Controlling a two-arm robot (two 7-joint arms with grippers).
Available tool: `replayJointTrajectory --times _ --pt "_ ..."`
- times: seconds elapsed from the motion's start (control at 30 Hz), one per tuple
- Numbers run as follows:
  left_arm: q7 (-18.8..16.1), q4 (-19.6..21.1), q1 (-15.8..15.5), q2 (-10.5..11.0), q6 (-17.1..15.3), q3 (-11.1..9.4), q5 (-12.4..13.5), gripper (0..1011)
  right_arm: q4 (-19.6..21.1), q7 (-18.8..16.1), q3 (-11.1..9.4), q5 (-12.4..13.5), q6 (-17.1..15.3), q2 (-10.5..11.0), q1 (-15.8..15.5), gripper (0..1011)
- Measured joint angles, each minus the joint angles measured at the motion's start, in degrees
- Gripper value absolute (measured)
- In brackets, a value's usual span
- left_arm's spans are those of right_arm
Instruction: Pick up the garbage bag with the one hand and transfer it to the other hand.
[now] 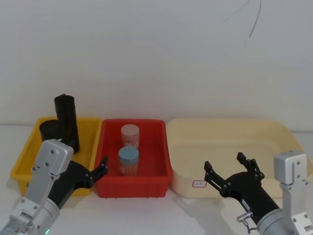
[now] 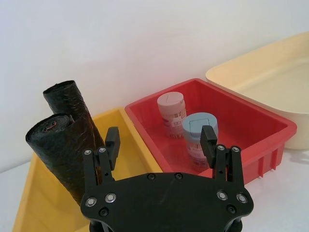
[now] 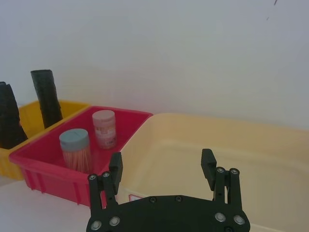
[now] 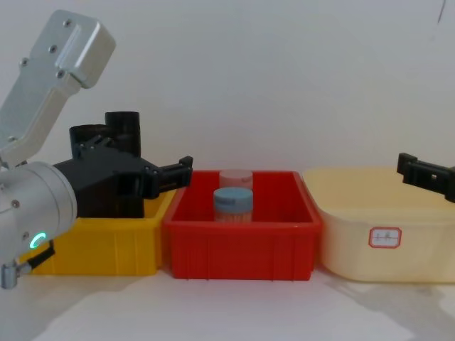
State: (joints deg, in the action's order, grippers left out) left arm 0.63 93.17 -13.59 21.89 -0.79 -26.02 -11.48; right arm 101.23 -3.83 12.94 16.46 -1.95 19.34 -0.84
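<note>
Pick-up not yet begun: the left claw (image 2: 160,139) hovers wide open and empty at the near edge of the yellow bin (image 1: 28,147), where the garbage bag (image 1: 66,120) stands upright beside its twin (image 1: 49,130), so it must next reach in and close round it, while the right claw (image 1: 224,165), also open and empty, hangs over the cream tub (image 1: 220,123).

A: Where's the garbage bag (image 1: 66,120)?
B: Ten o'clock on the table. A matte black roll standing in the yellow bin (image 1: 88,137), beside a second roll (image 1: 49,131).
A: The grippers?
B: Left gripper (image 2: 160,137) at seven o'clock, right gripper (image 1: 224,162) at five. Both are empty, fingers spread.
</note>
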Motion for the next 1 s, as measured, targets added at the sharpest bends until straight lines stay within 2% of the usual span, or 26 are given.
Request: replayJointTrajectory --times 0.73,1.0 --pt "0.0 0.0 0.0 -0.01 0.0 0.01 0.01 1000 0.0 0.0 0.0 0.0 0.0 0.0 0.0 1000" --pt "0.01 -0.43 0.3 0.71 1.89 0.23 1.34 1000 0.0 0.0 0.0 0.0 0.0 0.0 0.0 1000"
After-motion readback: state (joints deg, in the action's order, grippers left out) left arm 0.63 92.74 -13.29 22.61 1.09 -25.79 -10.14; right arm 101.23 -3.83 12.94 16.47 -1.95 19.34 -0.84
